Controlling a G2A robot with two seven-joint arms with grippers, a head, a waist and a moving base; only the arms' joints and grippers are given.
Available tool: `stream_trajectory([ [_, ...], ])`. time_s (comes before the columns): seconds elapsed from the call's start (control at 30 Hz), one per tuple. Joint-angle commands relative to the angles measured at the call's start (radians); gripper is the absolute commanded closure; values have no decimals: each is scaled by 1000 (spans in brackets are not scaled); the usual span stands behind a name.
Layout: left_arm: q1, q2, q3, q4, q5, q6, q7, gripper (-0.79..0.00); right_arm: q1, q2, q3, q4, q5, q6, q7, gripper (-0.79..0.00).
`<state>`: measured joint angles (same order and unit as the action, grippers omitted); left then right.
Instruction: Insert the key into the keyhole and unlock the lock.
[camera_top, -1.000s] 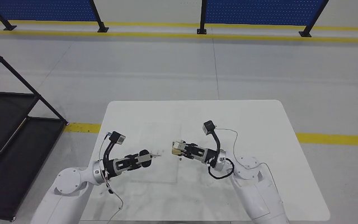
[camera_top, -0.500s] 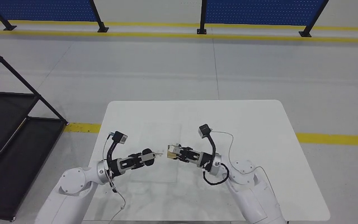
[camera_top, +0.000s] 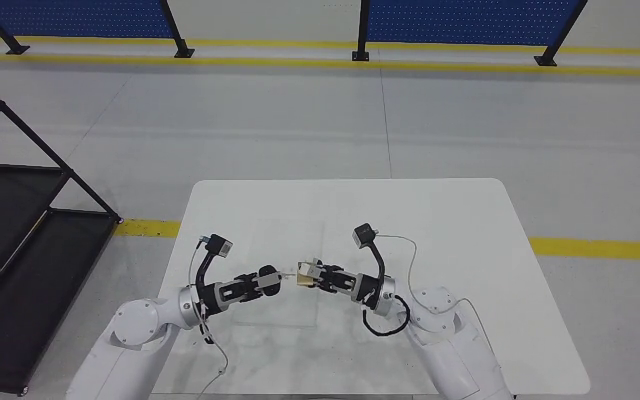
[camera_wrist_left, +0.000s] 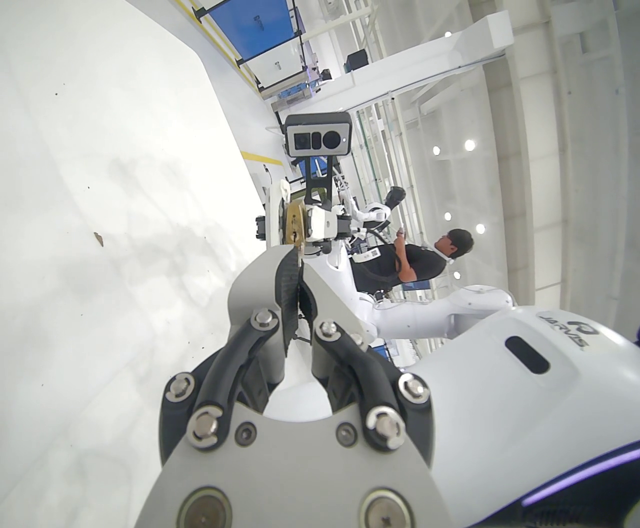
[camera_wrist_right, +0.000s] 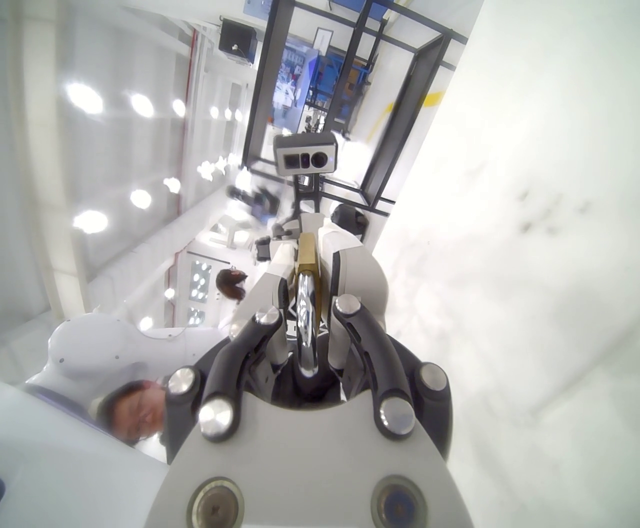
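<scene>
Facing key (camera_top: 289, 277) to lock (camera_top: 305, 270) over the near middle of the white table (camera_top: 450, 220)

Hard to make out, the key: a thin sliver pinched between the black pads (camera_wrist_left: 287, 280) of the left gripper (camera_wrist_left: 299, 265). Fingers drawn in narrow around it, the blade poking out past the rubber, its tip toward the lock. Impossible to tell whether that tip touches the keyhole, sits inside it, or stops just short. Keyhole itself too small to pick out.

Easier to read, the lock: a brass padlock body with a chrome shackle (camera_wrist_right: 305, 320). Clamped from both sides by the right gripper (camera_wrist_right: 309, 245), fingers narrowed onto the brass. Shackle pointing back toward the right wrist, its lower bend in plain view between the finger linkages. From the left wrist, seen as a small brass face just past the key tip.

From above: left gripper just left of the lock, right gripper just right of it, key in the narrow space between, the two grippers nose to nose.
</scene>
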<state>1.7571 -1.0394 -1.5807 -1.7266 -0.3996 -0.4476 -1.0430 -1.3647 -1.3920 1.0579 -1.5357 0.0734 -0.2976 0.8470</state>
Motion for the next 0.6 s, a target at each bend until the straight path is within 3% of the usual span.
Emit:
stream_trajectory([
  [0.0,0,0,2,0,1,3,6,0,0,2,-1,-1,1,0,-1,0],
  [0.57,-4,6,15,-1,4,11,22,0,12,17,-21,-5,9,2,-9,0],
])
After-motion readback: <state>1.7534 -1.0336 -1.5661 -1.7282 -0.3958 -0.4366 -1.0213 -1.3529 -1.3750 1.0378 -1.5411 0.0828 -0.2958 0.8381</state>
